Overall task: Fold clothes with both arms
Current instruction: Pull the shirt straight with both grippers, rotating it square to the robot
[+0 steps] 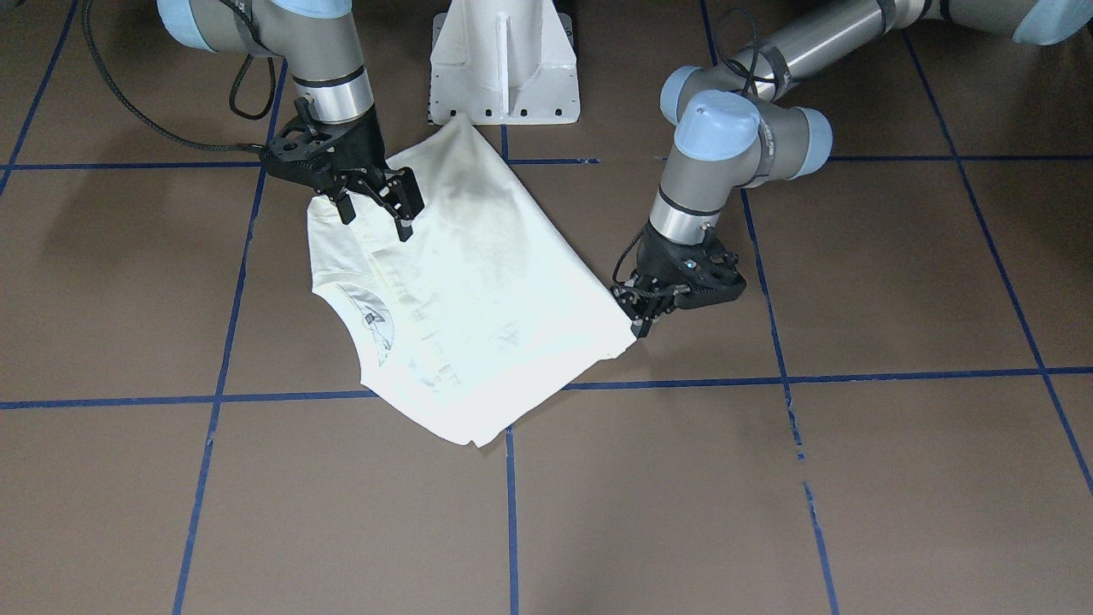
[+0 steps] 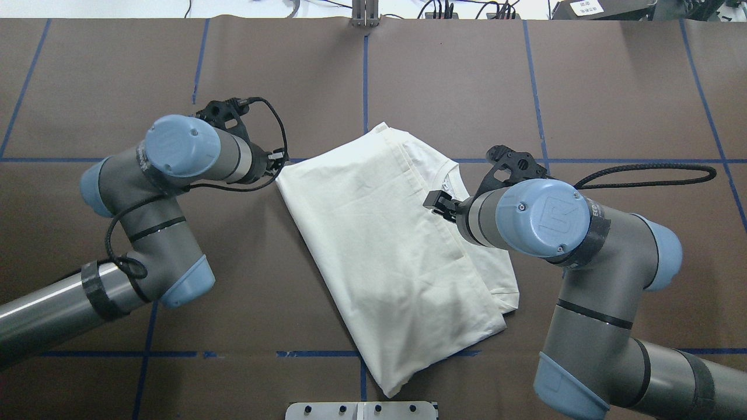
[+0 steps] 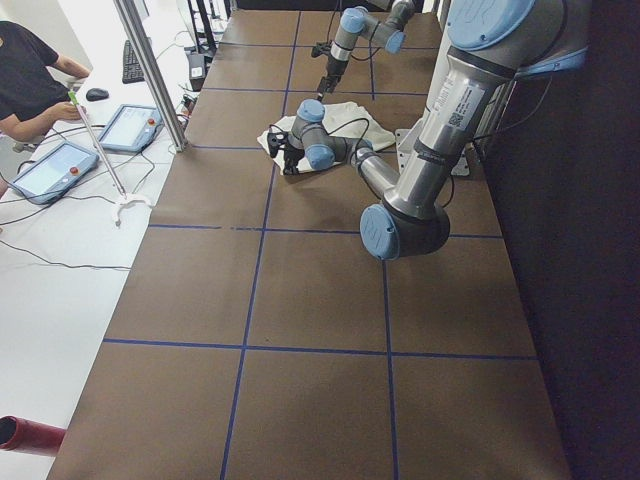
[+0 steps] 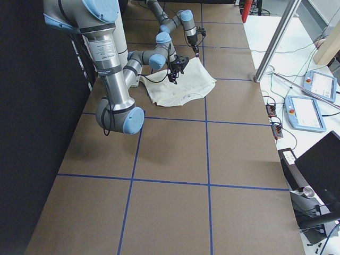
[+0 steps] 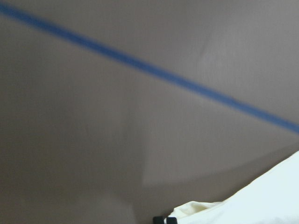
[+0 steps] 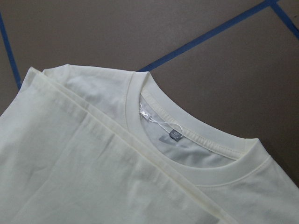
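Observation:
The clothes (image 1: 478,299) are one cream shirt lying folded on the brown table (image 1: 768,478), also seen from overhead (image 2: 379,245). Its collar (image 6: 187,135) with a small tag faces up, and a folded-over edge runs beside it. My right gripper (image 1: 376,224) hovers open over the shirt's shoulder area, with nothing between its fingers. My left gripper (image 1: 642,326) sits low at the shirt's opposite corner, its fingers close together on the fabric edge. The left wrist view shows a bunched bit of the shirt (image 5: 271,196) beside one black fingertip (image 5: 163,219).
The white pedestal base (image 1: 504,68) stands just behind the shirt. Blue tape lines (image 1: 768,376) grid the table. Beyond the table's far edge, a person (image 3: 30,80) sits at a white bench with tablets (image 3: 135,125), and a metal post (image 3: 150,70) rises there.

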### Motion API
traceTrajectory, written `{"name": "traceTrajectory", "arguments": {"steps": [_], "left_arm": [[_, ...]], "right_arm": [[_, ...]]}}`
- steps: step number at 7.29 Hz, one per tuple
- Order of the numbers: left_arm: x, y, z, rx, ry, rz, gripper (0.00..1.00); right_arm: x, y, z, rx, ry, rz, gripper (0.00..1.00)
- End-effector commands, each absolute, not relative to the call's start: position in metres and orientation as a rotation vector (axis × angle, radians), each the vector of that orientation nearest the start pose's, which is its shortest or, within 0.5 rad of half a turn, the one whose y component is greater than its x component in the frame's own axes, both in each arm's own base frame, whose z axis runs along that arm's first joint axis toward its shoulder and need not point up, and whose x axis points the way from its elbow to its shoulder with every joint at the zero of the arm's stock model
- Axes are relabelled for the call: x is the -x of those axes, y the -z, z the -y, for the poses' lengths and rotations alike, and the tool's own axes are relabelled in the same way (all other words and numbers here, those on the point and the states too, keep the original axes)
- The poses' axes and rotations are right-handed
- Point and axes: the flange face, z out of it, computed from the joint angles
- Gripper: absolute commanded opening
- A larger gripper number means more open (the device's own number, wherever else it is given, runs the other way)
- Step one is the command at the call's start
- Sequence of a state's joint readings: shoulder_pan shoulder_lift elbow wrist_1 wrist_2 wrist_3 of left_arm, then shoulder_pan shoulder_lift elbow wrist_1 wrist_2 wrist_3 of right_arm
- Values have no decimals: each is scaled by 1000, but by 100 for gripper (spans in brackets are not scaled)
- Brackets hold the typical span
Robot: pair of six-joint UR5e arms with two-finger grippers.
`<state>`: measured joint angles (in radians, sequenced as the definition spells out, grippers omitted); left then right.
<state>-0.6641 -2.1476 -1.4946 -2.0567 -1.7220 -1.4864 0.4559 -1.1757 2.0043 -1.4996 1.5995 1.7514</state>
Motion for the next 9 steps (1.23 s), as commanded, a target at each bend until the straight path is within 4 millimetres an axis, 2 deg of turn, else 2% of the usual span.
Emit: {"name": "traceTrajectory", "arguments": {"steps": [1, 2, 3, 4, 5, 6, 7, 8, 9], "left_arm": [[-514, -287, 650, -303, 526, -1001, 0], [-531, -280, 685, -353, 544, -1016, 0], [-533, -271, 688, -362, 542, -1031, 1], [-522, -247, 678, -371, 526, -1089, 35], [-498, -242, 646, -357, 484, -1168, 38], [-467, -261, 605, -320, 432, -1223, 38], [-446, -273, 580, -316, 412, -1247, 38], [-440, -274, 575, -316, 410, -1251, 38], [-441, -275, 574, -315, 409, -1250, 38]], "right_arm": [[455, -236, 366, -89, -577, 957, 100], [456, -230, 365, -87, -581, 977, 100], [457, -228, 365, -84, -584, 994, 100], [463, -224, 357, -82, -565, 1028, 100], [477, -223, 340, -67, -543, 1040, 100], [495, -232, 326, -25, -559, 1020, 100], [514, -237, 305, -16, -555, 1004, 98], [540, -248, 273, -20, -554, 974, 89], [564, -254, 252, -35, -577, 961, 81]]}}
